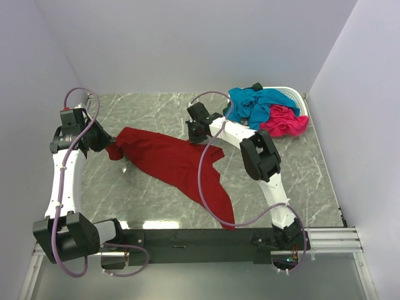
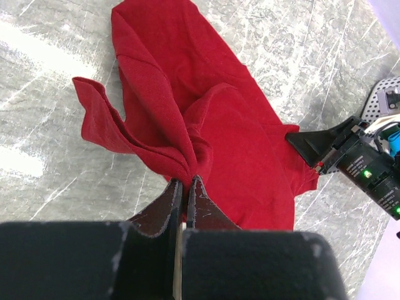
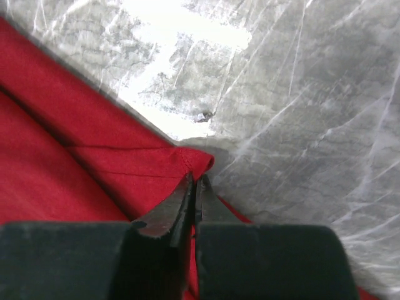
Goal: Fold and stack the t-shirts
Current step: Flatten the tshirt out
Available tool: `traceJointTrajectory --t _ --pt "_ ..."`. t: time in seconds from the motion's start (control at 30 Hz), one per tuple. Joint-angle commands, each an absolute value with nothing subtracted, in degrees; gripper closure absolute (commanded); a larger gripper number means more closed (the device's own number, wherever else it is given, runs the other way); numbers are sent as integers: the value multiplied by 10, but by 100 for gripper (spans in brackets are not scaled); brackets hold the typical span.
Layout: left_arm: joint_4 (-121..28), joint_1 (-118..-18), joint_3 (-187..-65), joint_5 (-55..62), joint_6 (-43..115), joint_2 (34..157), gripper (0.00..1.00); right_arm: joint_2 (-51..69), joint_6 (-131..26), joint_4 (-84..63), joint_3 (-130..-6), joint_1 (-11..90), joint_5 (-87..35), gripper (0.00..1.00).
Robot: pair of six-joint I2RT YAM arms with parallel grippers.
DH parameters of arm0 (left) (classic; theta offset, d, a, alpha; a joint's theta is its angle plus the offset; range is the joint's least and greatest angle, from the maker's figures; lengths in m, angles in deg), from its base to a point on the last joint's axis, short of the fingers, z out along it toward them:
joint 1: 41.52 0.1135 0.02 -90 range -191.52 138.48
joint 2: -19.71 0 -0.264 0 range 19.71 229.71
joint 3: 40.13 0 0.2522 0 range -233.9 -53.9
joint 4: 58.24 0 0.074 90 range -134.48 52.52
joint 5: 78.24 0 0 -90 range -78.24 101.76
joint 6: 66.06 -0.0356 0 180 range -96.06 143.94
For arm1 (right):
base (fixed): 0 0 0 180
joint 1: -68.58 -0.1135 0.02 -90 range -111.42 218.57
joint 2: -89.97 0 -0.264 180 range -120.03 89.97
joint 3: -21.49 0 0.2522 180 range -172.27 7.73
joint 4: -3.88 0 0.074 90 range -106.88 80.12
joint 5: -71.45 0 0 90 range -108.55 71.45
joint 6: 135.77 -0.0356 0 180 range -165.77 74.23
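Red shirt (image 1: 178, 164) lay rumpled on the marble table (image 1: 150, 112), left of the basket (image 1: 294, 94) and nearer the arm bases than it, well apart from it. Its body ran slantwise. One end pointed away from the basket and the other trailed toward the table's near edge.

Teal shirt (image 1: 253, 103) sat heaped in the basket, spilling over the rim on the side facing the red shirt. Pink shirt (image 1: 284, 122) was bunched at the basket's near side, touching the teal one. Whether it lay inside the basket or hung over the rim could not be told.

Left claw (image 2: 185, 183) was at the red shirt's end farthest from the basket. Its jaws were pressed together on a gathered fold of the red cloth, which rose in a pinched ridge from the table to the tips, with a loose flap standing out beside it.

Right claw (image 3: 195, 180) was at the red shirt's far edge, on the side toward the basket. Its jaws were closed. They pinched the stitched hem at a corner of the red shirt, a small curl of cloth poking out past the tips over bare marble.
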State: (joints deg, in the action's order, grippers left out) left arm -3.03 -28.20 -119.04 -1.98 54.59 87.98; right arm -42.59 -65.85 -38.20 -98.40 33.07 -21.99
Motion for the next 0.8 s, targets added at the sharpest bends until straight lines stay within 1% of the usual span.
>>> traceJointTrajectory --t 0.0,0.2,0.33,0.4,0.5,0.6,0.77 --pt "-45 -281 -1194 -29 537 866 100 -416 -673 -374 -997 344 -214 100" --pt "-67 -282 -1201 -19 549 874 100 -315 -674 -373 -984 379 -197 100" --pt "-105 -281 -1211 -34 593 883 100 -209 -635 -385 -960 397 -186 100" --pt "-121 -282 -1222 -41 604 889 100 -180 -620 -399 -949 402 -167 100" --pt "-126 -282 -1246 -55 609 900 100 -131 -605 -434 -930 406 -170 100" --pt "-128 -286 -1260 -64 610 903 100 -59 -610 -451 -882 405 -179 100" --pt "-133 -287 -1227 -74 609 896 100 28 -642 -459 -740 386 -184 99"
